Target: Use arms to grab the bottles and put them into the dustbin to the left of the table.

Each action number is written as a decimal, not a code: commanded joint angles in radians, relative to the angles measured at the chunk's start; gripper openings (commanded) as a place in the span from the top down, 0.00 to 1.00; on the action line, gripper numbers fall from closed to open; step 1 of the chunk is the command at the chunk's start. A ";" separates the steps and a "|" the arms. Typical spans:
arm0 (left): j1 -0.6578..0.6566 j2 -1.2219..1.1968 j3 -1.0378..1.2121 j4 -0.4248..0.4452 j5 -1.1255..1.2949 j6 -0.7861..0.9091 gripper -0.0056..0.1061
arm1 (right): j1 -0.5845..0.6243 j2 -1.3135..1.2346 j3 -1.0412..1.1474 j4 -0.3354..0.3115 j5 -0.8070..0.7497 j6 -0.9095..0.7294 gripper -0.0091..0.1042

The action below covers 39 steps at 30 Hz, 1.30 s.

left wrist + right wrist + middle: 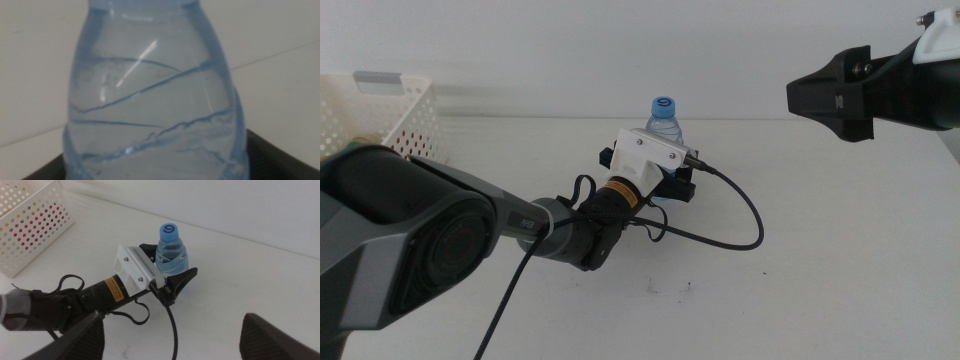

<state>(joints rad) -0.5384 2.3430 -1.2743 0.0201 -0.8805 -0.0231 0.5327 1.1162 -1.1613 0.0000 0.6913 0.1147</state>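
A small clear water bottle (665, 128) with a blue cap stands upright on the white table (820, 260). My left gripper (665, 185) reaches in from the left, its two dark jaws pressed against the bottle's lower body on either side. In the left wrist view the bottle (155, 100) fills the picture. The right wrist view shows the bottle (172, 255) and the left gripper (170, 280) around it. My right gripper (825, 95) hovers high at the right, open and empty. The white dustbin (375, 110) is at the far left. No tea bottle or can shows plainly.
A thick black cable (745, 215) loops from the left wrist over the table to the right of the bottle. In the right wrist view, red and yellow colours show through the holes of the dustbin (25, 220). Small dark specks (665, 290) mark the table.
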 commanded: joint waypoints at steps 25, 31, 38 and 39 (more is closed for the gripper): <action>0.553 -0.619 -0.461 -0.149 1.945 0.291 0.97 | 0.004 -0.004 -0.006 -0.016 -0.010 -0.011 0.11; 0.760 -0.586 -0.485 -0.229 1.964 0.378 0.97 | 0.004 -0.004 -0.006 -0.016 -0.010 -0.011 0.11; 0.814 -0.488 -0.485 -0.164 1.906 0.415 0.97 | 0.004 -0.004 -0.006 -0.016 -0.010 -0.011 0.11; 0.817 -0.471 -0.485 -0.161 1.893 0.424 0.96 | 0.004 -0.004 -0.006 -0.016 -0.010 -0.011 0.11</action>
<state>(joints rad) 0.2722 1.8634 -1.7435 -0.1434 1.0586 0.3941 0.5327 1.1162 -1.1613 -0.0056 0.6913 0.1147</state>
